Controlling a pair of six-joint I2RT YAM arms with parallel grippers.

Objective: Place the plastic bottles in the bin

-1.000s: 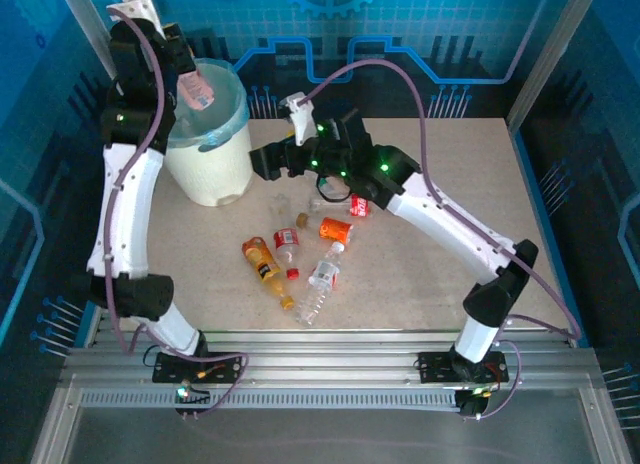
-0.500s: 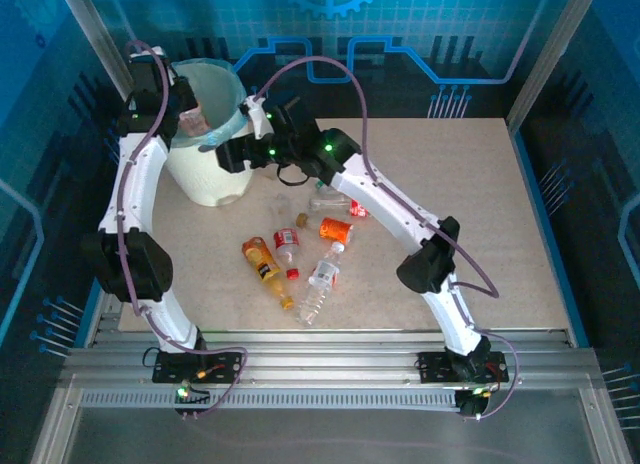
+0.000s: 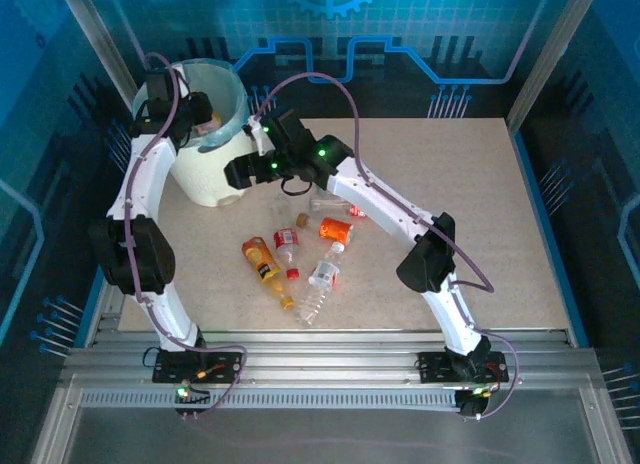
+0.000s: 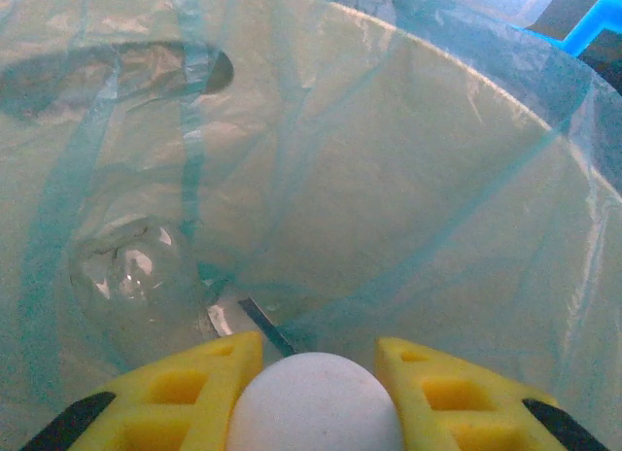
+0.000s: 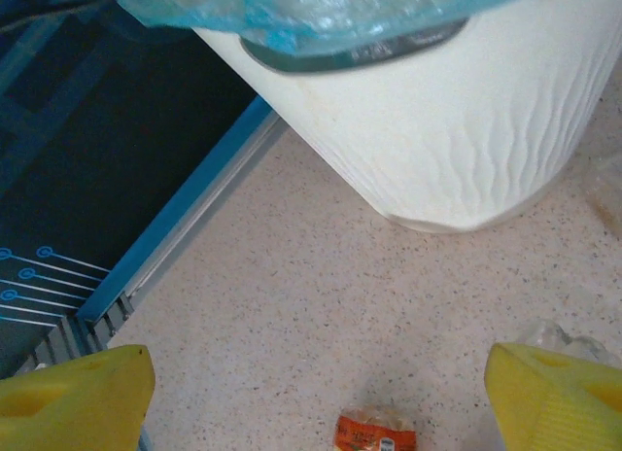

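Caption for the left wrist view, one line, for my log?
Left gripper holds a white-ended bottle over the lined bin, a clear bottle already inside.

White-and-black arms (image 3: 140, 189); purple cables (image 3: 305, 76); yellow jaws

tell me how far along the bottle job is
Done: at least one clear bottle lies in the bin. In hand: the left pincer grips a white-ended bottle over the open bin. Left: several loose bottles on the table; the right pincer is open, empty.

You are looking at a speckled beige tabletop (image 3: 480, 184), blue circuit-patterned panels (image 3: 420, 34) standing around it and ribbed metal rails (image 3: 330, 379) running along its near edge.
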